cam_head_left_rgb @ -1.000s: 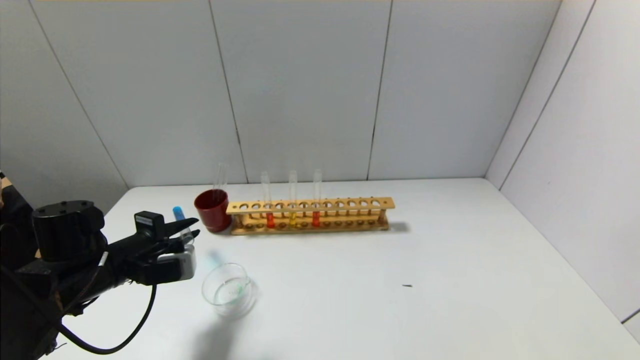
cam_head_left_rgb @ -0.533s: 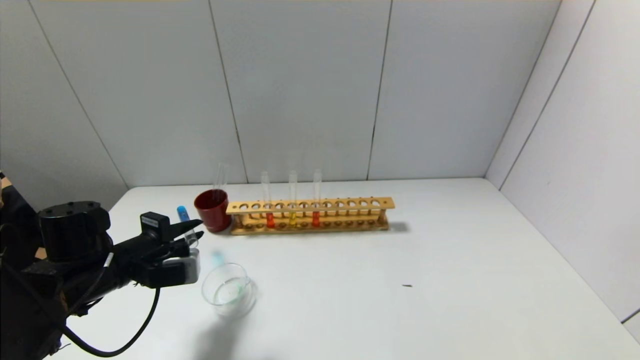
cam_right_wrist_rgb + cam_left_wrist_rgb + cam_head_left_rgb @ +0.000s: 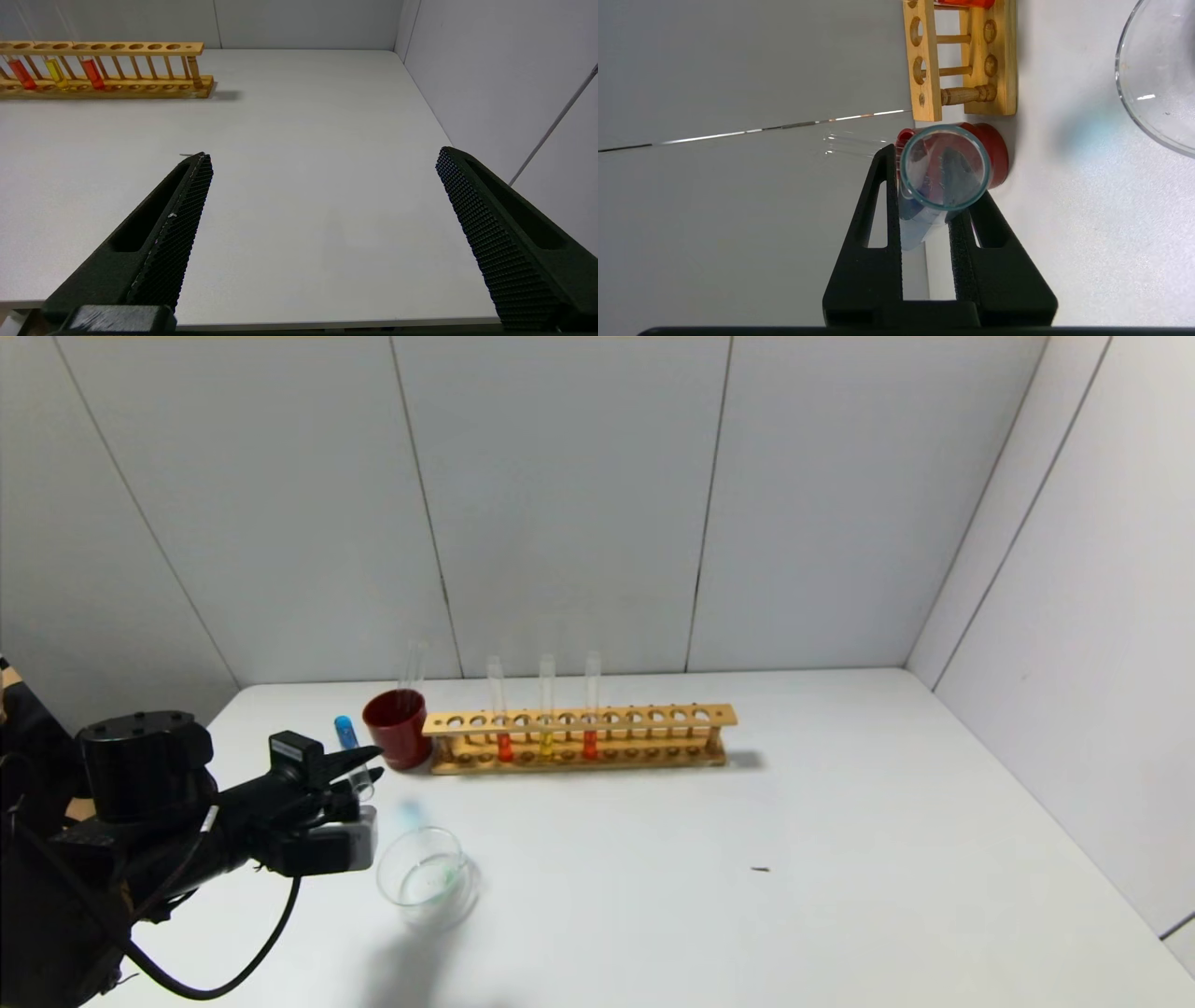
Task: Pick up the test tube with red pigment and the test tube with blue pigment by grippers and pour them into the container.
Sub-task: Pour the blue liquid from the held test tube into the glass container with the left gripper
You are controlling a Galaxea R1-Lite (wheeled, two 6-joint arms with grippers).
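A smooth white worktop (image 3: 653, 821) is enclosed by plain grey panelled walls (image 3: 560, 504); on it stand a long wooden rack (image 3: 579, 739) with round holes, a dark red cup (image 3: 397, 728) and a low, round clear-glass dish (image 3: 428, 877). The slim glass blue tube (image 3: 351, 754) is clamped tilted, blue end lowered, in the closed jaws of the left gripper (image 3: 359, 773), extended beside the dish. The red tube (image 3: 504, 745) is seated upright in the rack, and the right gripper (image 3: 322, 200) is held over bare worktop, jaws spread wide.
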